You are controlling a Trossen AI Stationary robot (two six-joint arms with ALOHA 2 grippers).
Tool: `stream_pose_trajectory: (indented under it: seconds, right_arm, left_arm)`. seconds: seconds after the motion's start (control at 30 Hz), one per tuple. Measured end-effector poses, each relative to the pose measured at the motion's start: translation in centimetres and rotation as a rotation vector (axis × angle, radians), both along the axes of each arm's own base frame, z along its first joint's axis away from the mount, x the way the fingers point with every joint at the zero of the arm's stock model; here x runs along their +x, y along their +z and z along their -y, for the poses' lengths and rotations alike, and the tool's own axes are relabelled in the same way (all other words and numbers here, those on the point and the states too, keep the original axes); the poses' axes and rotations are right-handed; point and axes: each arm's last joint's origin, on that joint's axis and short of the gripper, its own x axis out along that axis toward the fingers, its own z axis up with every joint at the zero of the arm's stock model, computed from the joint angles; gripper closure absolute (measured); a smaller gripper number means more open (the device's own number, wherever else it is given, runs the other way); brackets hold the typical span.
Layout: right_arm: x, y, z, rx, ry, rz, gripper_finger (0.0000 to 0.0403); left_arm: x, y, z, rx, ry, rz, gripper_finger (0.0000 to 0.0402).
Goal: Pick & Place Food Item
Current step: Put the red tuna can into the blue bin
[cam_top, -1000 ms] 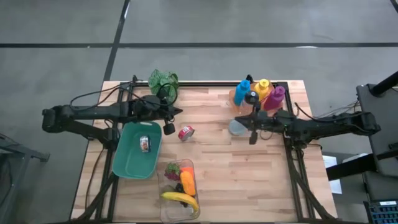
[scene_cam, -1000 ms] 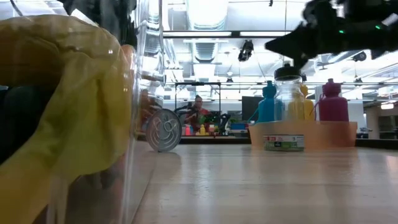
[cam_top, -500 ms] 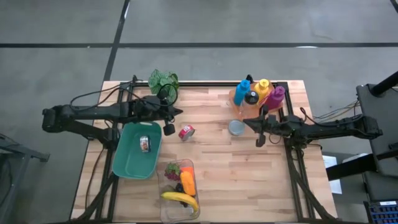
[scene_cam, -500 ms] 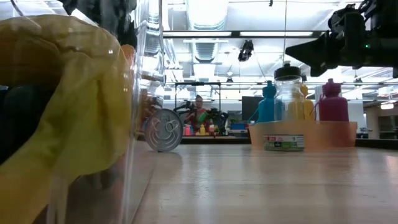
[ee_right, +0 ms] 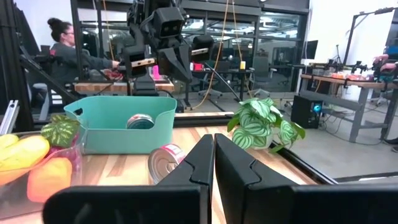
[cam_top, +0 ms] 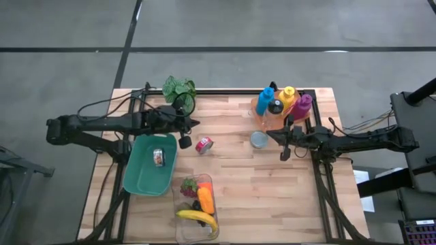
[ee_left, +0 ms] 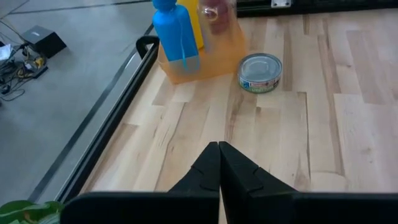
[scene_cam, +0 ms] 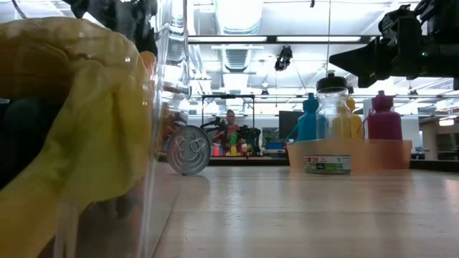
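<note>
I am holding my right gripper (cam_top: 284,155) closed and empty just beside the grey-lidded can (cam_top: 259,139); it has been pulling back from over that can and is now hovering motionless. My left gripper (cam_top: 184,141) is also closed and empty, hanging between the green bin (cam_top: 138,178) and the red can (cam_top: 204,144) lying on the tabletop (cam_top: 272,197), unchanged

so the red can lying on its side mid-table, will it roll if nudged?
Probably. The red can lies on its side on the bare table, round end showing in the low view, with nothing chocking it. It looks rigid metal, and its smooth curved wall may slip.
</note>
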Motion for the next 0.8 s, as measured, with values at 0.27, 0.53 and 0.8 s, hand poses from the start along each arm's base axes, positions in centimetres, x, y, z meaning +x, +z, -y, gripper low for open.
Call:
stream_pose_trajectory:
  seconds: [0.27,0.53,0.8]
  right_arm:
    - [0.00,0.01,0.00,0.000,0.000,0.000,0.0391]
    - [0.00,0.01,0.00,0.000,0.000,0.000,0.0391]
    - [0.00,0.01,0.00,0.000,0.000,0.000,0.0391]
  left_arm:
    - [0.11,0.22,-0.08,-0.083,0.075,0.063,0.0401]
    - [0.00,0.17,-0.08,-0.220,0.273,0.137,0.0401]
    - [-0.34,-0.42,0.08,-0.290,0.344,0.106,0.0401]
